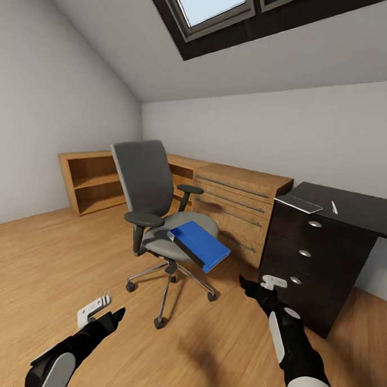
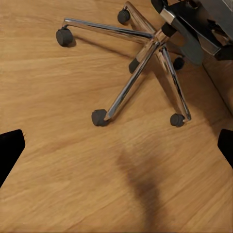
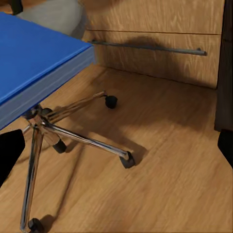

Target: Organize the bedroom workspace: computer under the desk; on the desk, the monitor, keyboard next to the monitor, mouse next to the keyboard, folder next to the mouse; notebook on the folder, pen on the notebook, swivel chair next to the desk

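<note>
The grey swivel chair (image 1: 146,186) stands mid-floor, left of the desk and apart from it. A bright blue folder (image 1: 199,245) lies on its seat and overhangs the front edge; the right wrist view shows this folder (image 3: 34,63) close up above the chrome base (image 3: 73,131). At the right, the black desk (image 1: 356,209) carries a thin grey notebook (image 1: 298,203) near its left edge and a white pen (image 1: 334,208) beside it. My left gripper (image 1: 113,318) hovers open low over the floor, in front of the chair's casters (image 2: 99,117). My right gripper (image 1: 250,286) is open between chair and drawers.
A light wooden drawer cabinet (image 1: 238,204) and an open shelf unit (image 1: 92,180) line the back wall behind the chair. The desk's dark drawer unit (image 1: 306,260) is just right of my right arm. Bare wooden floor (image 1: 38,265) stretches to the left.
</note>
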{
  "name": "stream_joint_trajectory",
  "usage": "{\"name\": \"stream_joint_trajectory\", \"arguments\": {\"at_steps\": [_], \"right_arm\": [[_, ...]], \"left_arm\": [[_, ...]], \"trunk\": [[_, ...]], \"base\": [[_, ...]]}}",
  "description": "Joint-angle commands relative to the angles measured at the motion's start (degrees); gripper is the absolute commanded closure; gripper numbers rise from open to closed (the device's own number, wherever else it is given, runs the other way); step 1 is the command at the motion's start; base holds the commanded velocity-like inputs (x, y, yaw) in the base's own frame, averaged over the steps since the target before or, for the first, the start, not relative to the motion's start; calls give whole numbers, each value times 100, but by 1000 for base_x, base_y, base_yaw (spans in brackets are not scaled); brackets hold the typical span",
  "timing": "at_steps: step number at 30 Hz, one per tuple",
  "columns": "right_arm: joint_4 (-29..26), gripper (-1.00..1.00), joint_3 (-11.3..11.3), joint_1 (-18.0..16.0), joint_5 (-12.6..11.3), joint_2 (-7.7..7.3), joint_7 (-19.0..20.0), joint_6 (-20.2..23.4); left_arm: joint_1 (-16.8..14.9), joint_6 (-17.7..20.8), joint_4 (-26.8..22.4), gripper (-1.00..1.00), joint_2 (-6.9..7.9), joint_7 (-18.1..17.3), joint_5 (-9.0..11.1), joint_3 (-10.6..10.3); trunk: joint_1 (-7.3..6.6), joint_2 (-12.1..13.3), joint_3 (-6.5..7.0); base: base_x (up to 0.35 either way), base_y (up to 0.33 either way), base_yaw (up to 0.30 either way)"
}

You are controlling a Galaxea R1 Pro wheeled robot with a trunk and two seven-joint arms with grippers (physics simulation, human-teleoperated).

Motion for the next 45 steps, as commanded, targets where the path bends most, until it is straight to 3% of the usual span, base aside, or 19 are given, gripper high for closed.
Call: {"name": "stream_joint_trajectory", "arguments": {"at_steps": [1,3,4,6,7,10,13,17,19,20,26,29,35,45], "right_arm": [[217,-100,-33,-9,-511,0,-228,-380],[531,-100,-30,-14,-1450,-28,-533,-653],[679,-100,-29,-17,-2111,-79,-647,-740],[766,-100,-28,-20,-2634,-141,-705,-780],[808,-100,-26,-21,-3109,-203,-731,-766],[837,-100,-29,-21,-3771,-382,-557,-268],[853,-100,-15,-21,-4049,-496,-221,150],[865,-100,-26,-21,-4227,-583,679,782],[868,-100,-29,-21,-4244,-590,916,951],[875,-100,-23,-21,-4256,-568,1199,1260],[875,-100,2,-21,-4228,-402,1535,1575],[873,-100,1,-21,-4226,-389,1602,1589],[871,-100,0,-21,-4227,-368,1871,1604],[874,-100,0,-21,-4217,-380,1925,1583]], "left_arm": [[-1,17,-13,-100,4,49,61,12],[1,17,-16,-100,5,47,61,17],[2,17,-16,-100,6,44,61,19],[2,17,-16,-100,6,42,61,24],[2,10,-17,-100,7,44,61,30],[2,8,-18,-100,6,47,61,33],[2,8,-16,-100,6,49,61,29],[4,8,-14,-100,0,55,61,20],[5,8,-16,-100,-3,55,61,22],[3,8,-13,-100,-3,56,61,24],[4,8,-14,-100,-3,56,61,26],[3,8,-13,-100,-3,56,61,30],[3,8,-10,-100,-2,56,61,29],[2,8,7,-100,6,71,46,26]], "trunk": [[1,-5,-29],[6,-7,-73],[9,-9,-96],[14,-11,-140],[16,-13,-162],[24,-17,-229],[32,-21,-295],[42,-26,-384],[47,-29,-428],[50,-30,-450],[65,-38,-583],[73,-42,-649],[73,-42,-652],[73,-42,-683]], "base": [[0,0,0],[0,0,0],[0,0,0],[0,0,0],[0,0,0],[0,0,0],[0,0,0],[0,0,0],[0,0,0],[0,0,0],[0,0,0],[0,0,0],[0,0,59],[32,0,182]]}}
